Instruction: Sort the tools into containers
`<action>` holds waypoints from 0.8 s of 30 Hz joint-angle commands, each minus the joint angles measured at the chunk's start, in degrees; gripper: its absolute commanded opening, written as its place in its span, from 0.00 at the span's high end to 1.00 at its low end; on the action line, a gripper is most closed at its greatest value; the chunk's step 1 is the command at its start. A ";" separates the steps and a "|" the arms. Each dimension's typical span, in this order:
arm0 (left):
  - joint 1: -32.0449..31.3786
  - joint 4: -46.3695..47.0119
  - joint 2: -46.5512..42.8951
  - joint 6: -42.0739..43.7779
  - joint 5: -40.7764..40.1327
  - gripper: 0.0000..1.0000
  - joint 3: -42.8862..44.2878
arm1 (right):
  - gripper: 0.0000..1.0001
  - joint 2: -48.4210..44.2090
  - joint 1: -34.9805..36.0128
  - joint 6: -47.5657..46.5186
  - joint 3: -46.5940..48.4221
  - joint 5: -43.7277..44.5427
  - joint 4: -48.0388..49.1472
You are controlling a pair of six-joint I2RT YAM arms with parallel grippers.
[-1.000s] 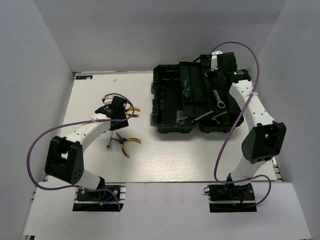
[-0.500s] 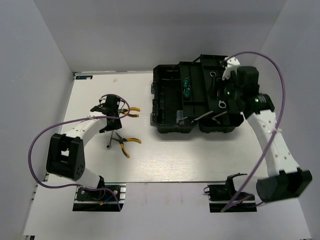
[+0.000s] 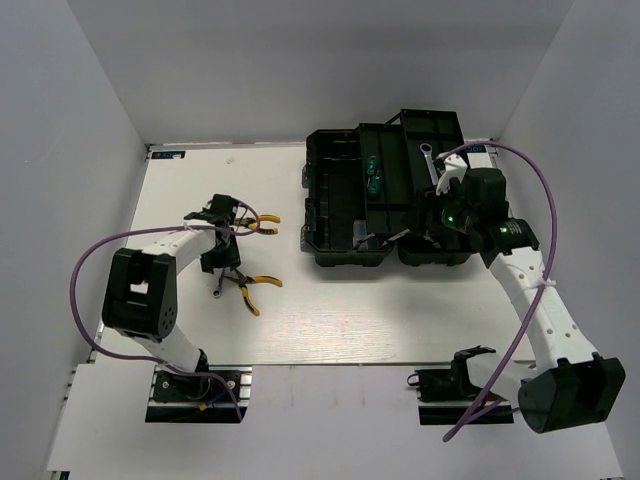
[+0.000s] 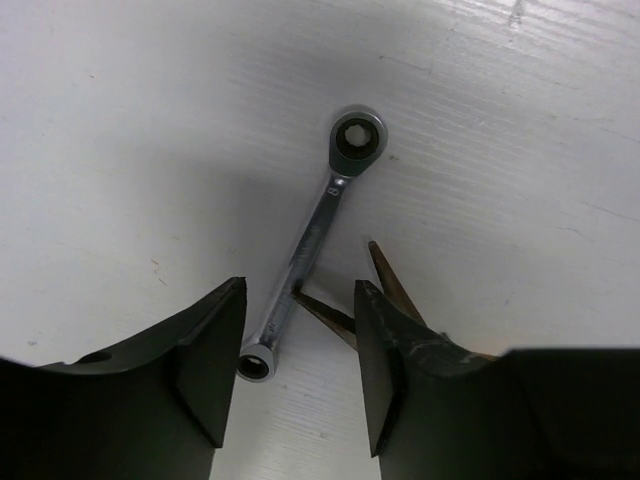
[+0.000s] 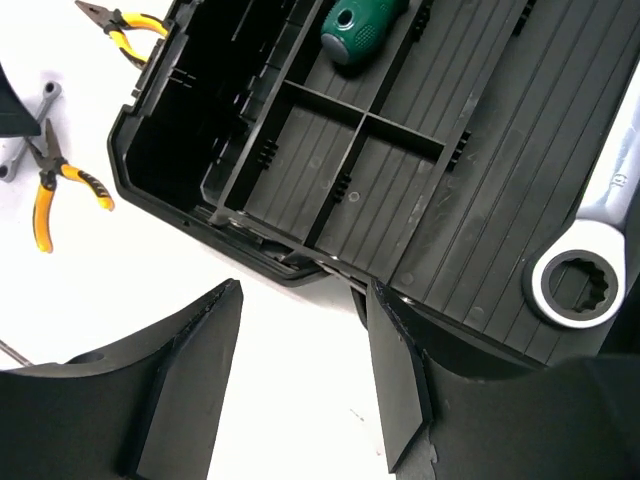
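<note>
Presently, the left gripper (image 4: 295, 370) is seen with its fingers (image 4: 205, 370) moderately apart, straddling the lower ring end of the short wrench (image 4: 315, 235); a gap shows on either side, so nothing is clamped yet. The wrench lies flat on the white table (image 4: 120, 120), angled away from the jaws. The open nose of the near pliers (image 4: 385, 280) lies just beside its shaft, 1 tip touching or almost touching it.

The right gripper (image 5: 300, 380) is held with its fingers parted and nothing between them, above the near edge of the toolbox (image 5: 470, 190). The long wrench (image 5: 612, 190) lies inside, on the ribbed tray floor. 1 green screwdriver (image 5: 360, 25) is seen in a compartment further in, and the second screwdriver (image 3: 376, 186) beside it in the top view.

Progress, as judged: 3 of 6 tools are in the box (2 screwdrivers, long wrench). 3 are left on the table: the short wrench, the near pliers and the far pliers (image 3: 262, 222). The step in hand is taken to be the pickup of the short wrench; care is needed not to drag the near pliers
</note>
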 commanded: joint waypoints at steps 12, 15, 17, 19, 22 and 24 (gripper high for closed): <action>3.75 0.88 5.97 3.78 5.64 0.50 -1.23 | 0.41 -4.46 -0.21 0.18 -1.92 -2.04 3.22; 4.28 0.88 7.99 4.30 6.80 0.58 -1.23 | 0.41 -4.55 -0.30 0.09 -1.75 -1.95 3.31; 4.28 1.41 8.79 4.31 7.68 0.59 -1.23 | 0.41 -4.90 -0.21 0.26 -1.57 -1.87 2.88; 4.28 1.41 10.19 4.83 9.00 0.61 -1.23 | 0.41 -5.08 -0.21 0.18 -1.75 -1.69 3.05; 4.28 1.41 10.81 4.83 9.61 0.63 -1.23 | 0.41 -5.25 -0.21 0.18 -1.83 -1.60 3.14; 4.81 1.93 11.33 4.83 10.92 0.63 -1.23 | 0.41 -5.52 -0.38 0.18 -1.84 -1.60 3.05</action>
